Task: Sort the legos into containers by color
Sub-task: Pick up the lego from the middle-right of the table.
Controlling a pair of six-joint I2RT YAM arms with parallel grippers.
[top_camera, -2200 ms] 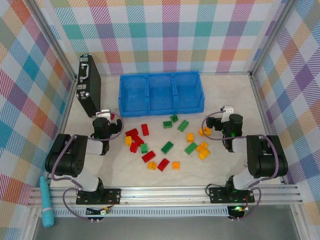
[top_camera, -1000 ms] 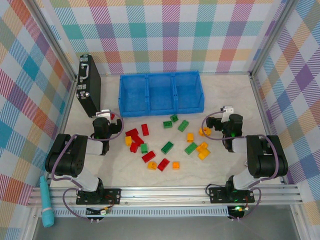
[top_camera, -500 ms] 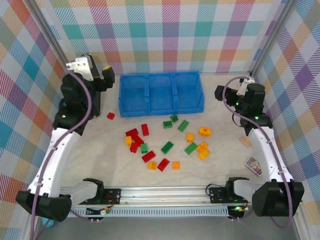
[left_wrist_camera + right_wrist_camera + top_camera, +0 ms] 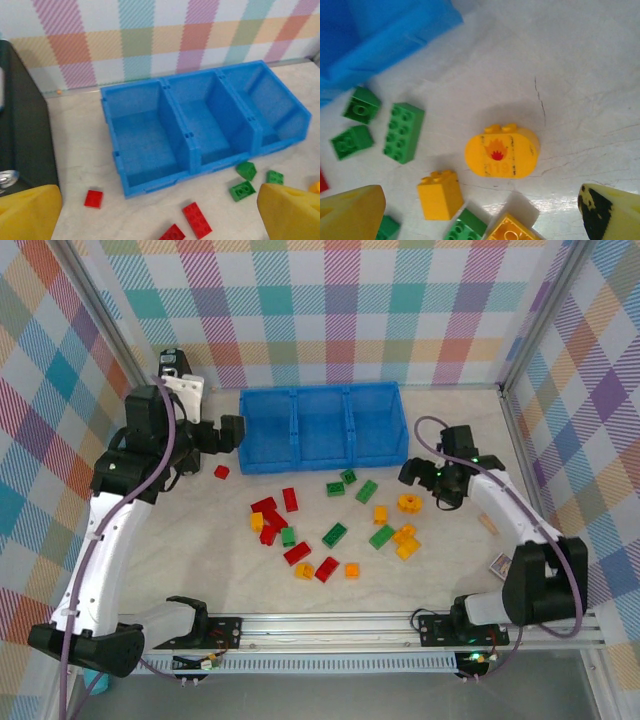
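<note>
Left arm: the left arm [image 4: 100,530] stands tall from its base up the left side, elbow high. Its wrist is bent to the right, towards the left end of the containers [image 4: 322,390].
Left gripper: the left gripper [image 4: 233,433] is beside the left bin, its camera looking down on all three bins. In the wrist view its yellow fingers [image 4: 30,212] are spread wide with nothing between them.
Right arm: the right arm [image 4: 510,505] reaches forward and leftward, sloping down to the table [image 4: 450,420].
Right gripper: the right gripper [image 4: 408,473] hangs low, just beside the yellow rounded brick [image 4: 409,503] and apart from it. In the wrist view the brick [image 4: 502,152], printed with a flame, lies ahead of fingers [image 4: 350,215] held wide apart and holding nothing.
Legos: the legos [image 4: 334,534] lie scattered on the table in front of the containers, all outside the bins. One red brick [image 4: 221,472] lies alone near the left gripper.
Other things: a black case [image 4: 22,130] stands left of the bins. A printed card [image 4: 500,563] lies near the right edge.
Change: two seconds ago both arms sat folded low near their bases. Half a second ago both were raised towards the back wall. Now the left gripper has dropped to the bins' left end and the right has come down to the yellow bricks. The legos have not shifted.
</note>
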